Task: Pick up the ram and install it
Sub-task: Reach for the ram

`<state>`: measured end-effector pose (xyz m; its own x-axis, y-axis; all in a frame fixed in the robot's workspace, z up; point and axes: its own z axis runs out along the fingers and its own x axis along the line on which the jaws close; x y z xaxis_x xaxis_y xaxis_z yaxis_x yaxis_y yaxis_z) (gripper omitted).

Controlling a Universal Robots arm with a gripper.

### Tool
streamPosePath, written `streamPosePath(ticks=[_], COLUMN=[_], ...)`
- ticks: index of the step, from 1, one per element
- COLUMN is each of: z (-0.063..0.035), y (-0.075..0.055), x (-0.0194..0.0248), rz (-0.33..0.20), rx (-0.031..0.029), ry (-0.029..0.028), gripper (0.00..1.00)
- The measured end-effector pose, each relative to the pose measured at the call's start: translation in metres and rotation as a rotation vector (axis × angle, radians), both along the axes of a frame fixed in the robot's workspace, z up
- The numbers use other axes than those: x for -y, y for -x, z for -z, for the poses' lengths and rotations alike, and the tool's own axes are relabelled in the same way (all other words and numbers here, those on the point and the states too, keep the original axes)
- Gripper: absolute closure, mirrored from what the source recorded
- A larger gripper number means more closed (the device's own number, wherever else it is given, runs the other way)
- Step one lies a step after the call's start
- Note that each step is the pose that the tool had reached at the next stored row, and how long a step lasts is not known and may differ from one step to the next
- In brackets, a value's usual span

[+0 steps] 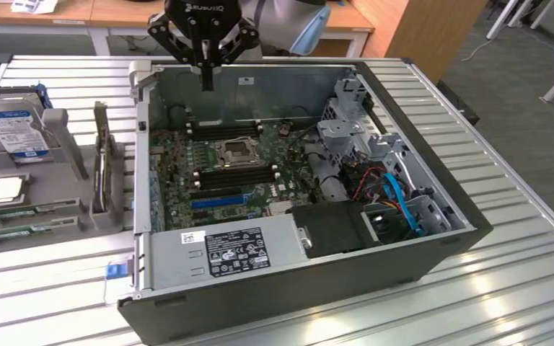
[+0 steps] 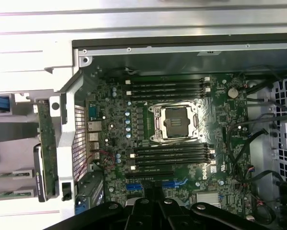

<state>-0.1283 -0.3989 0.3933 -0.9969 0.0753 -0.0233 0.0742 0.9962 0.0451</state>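
Two slim green ram sticks (image 1: 12, 213) lie flat in a grey holder at the exterior view's left, outside the open computer case (image 1: 450, 238); in the wrist view the ram (image 2: 13, 175) lies beyond the case wall. My gripper (image 1: 207, 83) hangs over the far end of the case, above the motherboard, well apart from the ram. Its fingers are pressed together with nothing between them. In the wrist view the gripper (image 2: 155, 203) points down at the board, near the dark memory slots (image 2: 174, 155) beside the processor socket (image 2: 177, 120).
A blue-and-silver hard drive (image 1: 12, 130) stands in the holder at the exterior view's left, with a square silver processor chip (image 1: 5, 189) in front of it. An upright card (image 1: 104, 166) stands close to the case wall. Inside the case are the power supply (image 1: 248, 249), cables and a drive cage (image 1: 354, 133).
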Motion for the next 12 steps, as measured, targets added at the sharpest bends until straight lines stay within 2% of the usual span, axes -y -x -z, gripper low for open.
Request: streamPosePath(ticks=[12], z=[0.0002], y=[0.017], x=[0.0], rz=[0.0], rx=[0.0], ry=[-0.0001], gripper=[0.9])
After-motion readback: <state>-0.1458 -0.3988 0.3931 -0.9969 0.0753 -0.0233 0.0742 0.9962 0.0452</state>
